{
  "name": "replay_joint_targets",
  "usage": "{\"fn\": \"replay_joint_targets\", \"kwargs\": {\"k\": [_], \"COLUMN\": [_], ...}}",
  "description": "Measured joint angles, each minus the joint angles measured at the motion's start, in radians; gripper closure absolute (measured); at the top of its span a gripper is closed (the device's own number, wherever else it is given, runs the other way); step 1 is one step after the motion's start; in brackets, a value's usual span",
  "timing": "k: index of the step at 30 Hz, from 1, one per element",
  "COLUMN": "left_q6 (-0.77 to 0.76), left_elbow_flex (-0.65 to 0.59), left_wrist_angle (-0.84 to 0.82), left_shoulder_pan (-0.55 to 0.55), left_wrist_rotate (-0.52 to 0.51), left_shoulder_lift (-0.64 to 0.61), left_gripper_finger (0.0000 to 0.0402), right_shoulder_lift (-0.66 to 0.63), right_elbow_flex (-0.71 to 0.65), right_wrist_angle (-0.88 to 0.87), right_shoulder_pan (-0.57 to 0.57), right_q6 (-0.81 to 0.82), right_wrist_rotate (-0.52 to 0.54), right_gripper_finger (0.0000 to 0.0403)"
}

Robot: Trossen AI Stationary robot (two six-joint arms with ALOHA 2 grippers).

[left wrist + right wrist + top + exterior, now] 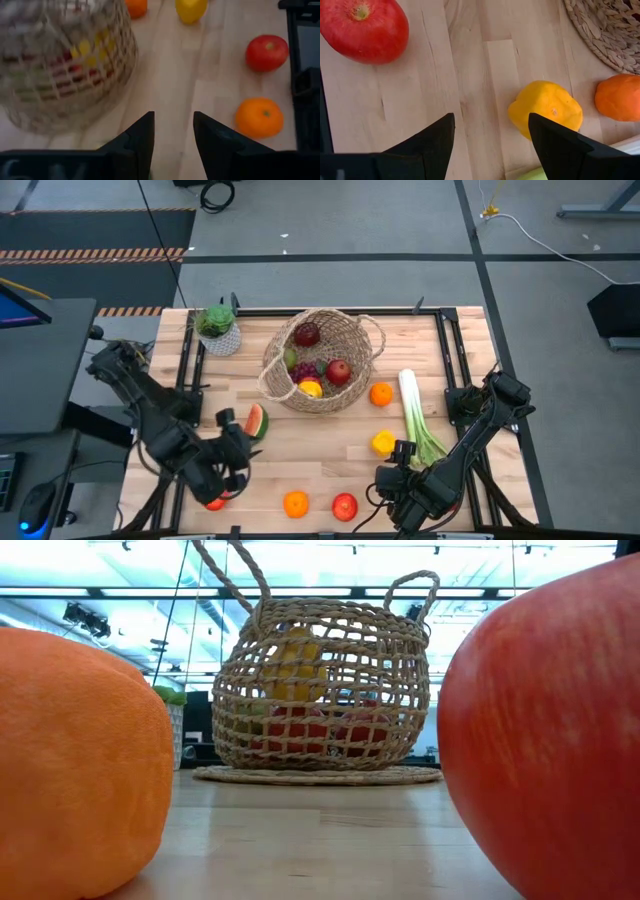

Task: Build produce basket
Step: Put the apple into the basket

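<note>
wood table [330,455] | high and right wrist views show leek [414,412] | left pincer [173,131] parted, empty | right pincer [491,131] wide, empty

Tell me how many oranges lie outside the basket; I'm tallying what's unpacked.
2: one orange right of the basket, second orange at the front edge beside a red apple. Others may hide inside.

A light wooden table [300,470] carries the wicker basket [322,387], potted plant [217,330], watermelon slice [256,421], leek [416,417], lemon [383,442], oranges and apples
</note>
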Motion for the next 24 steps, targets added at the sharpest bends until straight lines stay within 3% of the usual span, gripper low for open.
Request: {"fn": "replay_joint_targets", "kwargs": {"k": [9,17,24], "left_q6": [-0.33,-0.384,-0.542], "left_elbow_flex": [-0.002,-0.003,-0.003], "left_wrist_angle": [-0.204,-0.218,-0.151], "left_shoulder_pan": [-0.103,-0.153,-0.238], "left_wrist_rotate": [-0.004,-0.001,0.171], "left_shoulder_lift": [0.06,0.19,0.252], "left_gripper_finger": [0.0257,0.0241,0.0239], "right_shoulder_lift": [0.0,0.0,0.0], "right_elbow_flex": [0.0,0.0,0.0], "right_wrist_angle": [0.004,0.011,0.011], "right_shoulder_pan": [0.0,0.0,0.0], "right_q6": [0.0,0.0,0.0], "right_wrist_rotate": [0.0,0.0,0.0], "right_gripper_finger": [0.0144,0.0144,0.0144]}}
